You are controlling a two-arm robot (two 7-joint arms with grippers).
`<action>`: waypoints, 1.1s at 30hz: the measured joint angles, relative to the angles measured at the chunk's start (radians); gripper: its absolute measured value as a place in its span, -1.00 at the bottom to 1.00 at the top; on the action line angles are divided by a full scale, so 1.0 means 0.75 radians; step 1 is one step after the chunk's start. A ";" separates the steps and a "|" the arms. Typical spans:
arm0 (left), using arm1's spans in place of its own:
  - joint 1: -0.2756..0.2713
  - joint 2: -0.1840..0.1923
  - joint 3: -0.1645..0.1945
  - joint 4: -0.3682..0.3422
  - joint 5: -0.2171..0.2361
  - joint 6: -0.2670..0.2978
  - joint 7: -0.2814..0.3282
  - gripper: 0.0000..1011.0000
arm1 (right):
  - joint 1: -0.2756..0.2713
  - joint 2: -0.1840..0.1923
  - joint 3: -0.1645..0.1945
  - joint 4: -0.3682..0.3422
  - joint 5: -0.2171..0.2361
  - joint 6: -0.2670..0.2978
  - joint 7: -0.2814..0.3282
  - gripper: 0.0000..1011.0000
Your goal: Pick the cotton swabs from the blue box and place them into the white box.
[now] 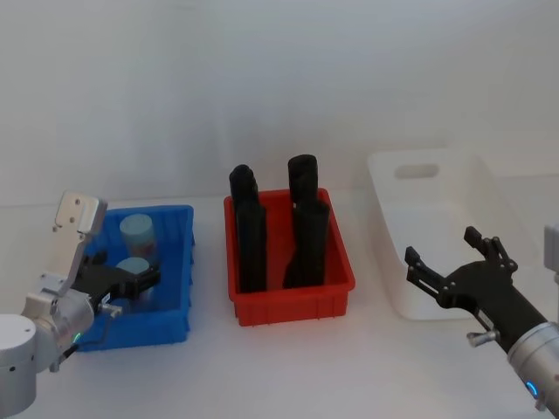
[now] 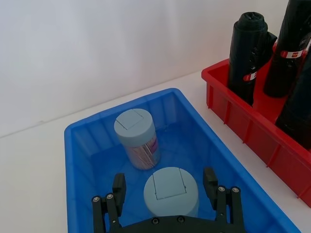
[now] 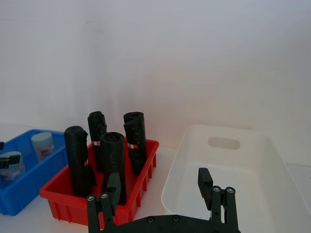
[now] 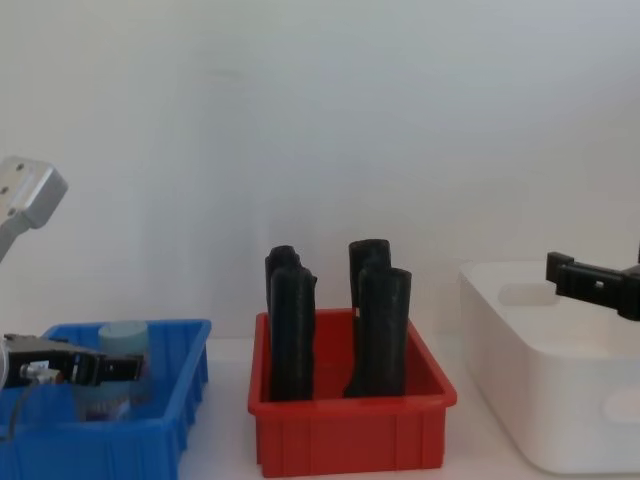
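left gripper jaws spread, straddling near cotton swabs tub without gripping | far cotton swabs tub just past fingertips | blue box around both | right gripper jaws spread, empty | white box just ahead, below

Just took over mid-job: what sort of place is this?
Probably a lab test bench: plain white table, blank wall, and a staged row of blue box, red bin, white box.
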 joint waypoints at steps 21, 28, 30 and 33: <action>-0.024 -0.015 -0.013 0.073 -0.061 0.002 -0.055 0.38 | 0.000 0.000 0.000 0.000 0.000 0.000 0.000 0.98; -0.025 -0.015 -0.016 0.076 -0.063 0.003 -0.059 0.33 | 0.000 0.000 0.000 0.000 0.000 0.000 0.000 0.98; -0.025 -0.015 -0.016 0.073 -0.062 0.004 -0.059 0.33 | 0.000 0.000 0.000 0.000 0.000 0.000 0.000 0.98; -0.021 -0.011 -0.019 0.057 -0.056 0.004 -0.059 0.33 | 0.000 0.000 0.000 0.000 0.000 0.000 0.000 0.98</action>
